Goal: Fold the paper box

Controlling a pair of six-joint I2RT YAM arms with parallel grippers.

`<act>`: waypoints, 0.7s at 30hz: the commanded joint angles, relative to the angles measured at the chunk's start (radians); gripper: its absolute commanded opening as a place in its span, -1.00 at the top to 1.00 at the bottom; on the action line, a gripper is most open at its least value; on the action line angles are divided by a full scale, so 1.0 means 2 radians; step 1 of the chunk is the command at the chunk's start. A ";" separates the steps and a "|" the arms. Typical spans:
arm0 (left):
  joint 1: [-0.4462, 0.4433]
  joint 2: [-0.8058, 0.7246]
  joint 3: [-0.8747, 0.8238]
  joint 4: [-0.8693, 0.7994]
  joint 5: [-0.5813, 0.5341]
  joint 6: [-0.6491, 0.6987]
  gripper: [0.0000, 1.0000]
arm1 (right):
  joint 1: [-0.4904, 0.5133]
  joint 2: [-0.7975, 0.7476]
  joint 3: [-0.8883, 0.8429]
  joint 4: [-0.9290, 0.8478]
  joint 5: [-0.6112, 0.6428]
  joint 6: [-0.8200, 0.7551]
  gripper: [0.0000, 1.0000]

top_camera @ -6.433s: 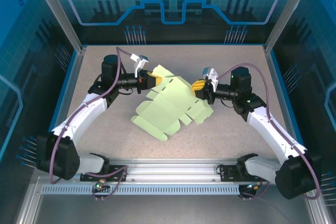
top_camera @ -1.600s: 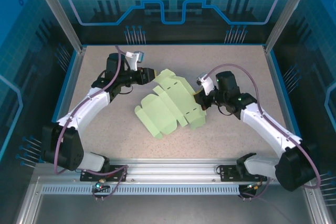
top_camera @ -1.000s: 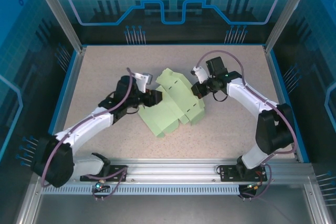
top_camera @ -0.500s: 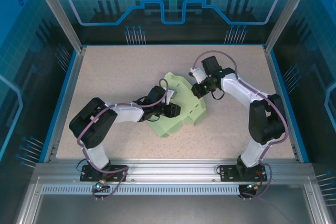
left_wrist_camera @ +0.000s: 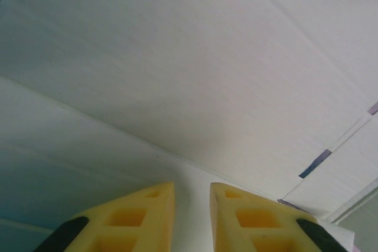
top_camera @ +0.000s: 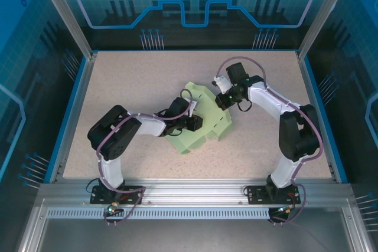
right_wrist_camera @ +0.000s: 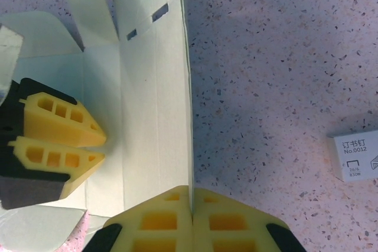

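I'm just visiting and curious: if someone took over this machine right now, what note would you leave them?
Right gripper: shut on the edge of a raised panel of the paper box.
Left gripper: narrowly open over the sheet, holding nothing.
The box lies between both arms, one side lifted, other flaps loose.
Left to do: fold the remaining panels, tuck flaps.
A white staple box sits apart.

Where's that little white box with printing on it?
In the right wrist view the white box lies on the speckled table at the right edge, apart from the paper box the right claw pinches.
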 commanded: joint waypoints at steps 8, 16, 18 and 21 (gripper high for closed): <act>0.000 0.044 -0.070 0.142 -0.007 -0.056 0.68 | 0.052 -0.014 0.010 -0.005 0.026 0.036 0.88; 0.000 0.044 -0.089 0.174 -0.018 -0.063 0.71 | 0.112 -0.029 0.010 -0.014 0.081 0.081 0.89; 0.000 0.042 -0.092 0.179 -0.021 -0.063 0.71 | 0.122 -0.032 0.009 -0.012 0.088 0.089 0.88; -0.001 0.041 -0.094 0.183 -0.021 -0.065 0.72 | 0.135 -0.034 0.006 -0.010 0.093 0.100 0.89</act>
